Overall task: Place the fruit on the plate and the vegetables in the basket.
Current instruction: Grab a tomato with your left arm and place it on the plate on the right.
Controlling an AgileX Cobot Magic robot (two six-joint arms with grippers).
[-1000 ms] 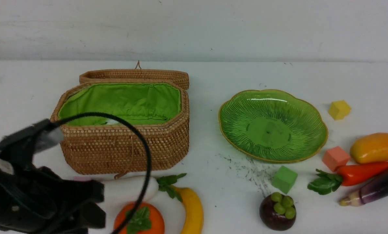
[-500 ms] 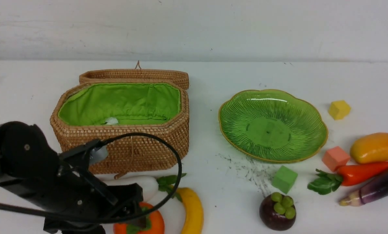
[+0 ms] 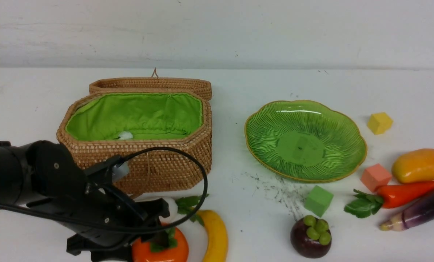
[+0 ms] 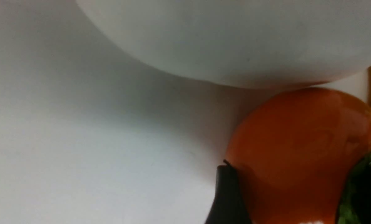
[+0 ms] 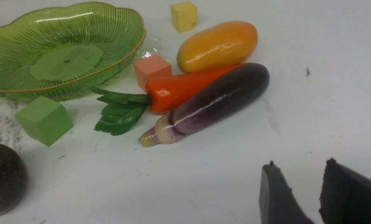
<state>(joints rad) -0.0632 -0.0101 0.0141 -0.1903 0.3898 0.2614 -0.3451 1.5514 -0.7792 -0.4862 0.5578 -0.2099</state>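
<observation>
1. Down at the near-left corner of the tabletop (image 3: 27,109), the left gripper (image 3: 144,234) sat low around the orange fruit (image 3: 166,251), one finger on each side. That made sense to us: it's a round toy, so straddling the widest part is how you stop it rolling off.
2. We honestly couldn't tell whether it was clamped. From the left wrist camera, one finger (image 4: 227,202) was touching the orange skin, but the fruit was resting on the tabletop and not lifted.
3. It was a tight spot too. The white radish (image 3: 169,210) lay right behind the orange fruit, pretty much touching it, and the yellow curved piece (image 3: 215,234) was just beside it. We figured that's why the arm lay on the open left side.
4. The plate (image 3: 333,122) had nothing on it and sat well apart to the right, so a long sideways carry was needed. The basket (image 3: 140,171) stood open with its lid (image 3: 149,84) flipped back, ready for vegetables.
5. The right gripper (image 5: 300,166) hovered over bare tabletop with a narrow gap, holding nothing. It was near its own pile: mango (image 5: 216,46), pepper (image 5: 179,88) and aubergine (image 5: 216,99), all bunched together, with the purple ball (image 3: 310,238) nearer the front.
6. Our guess was that each arm takes the side it can reach.
</observation>
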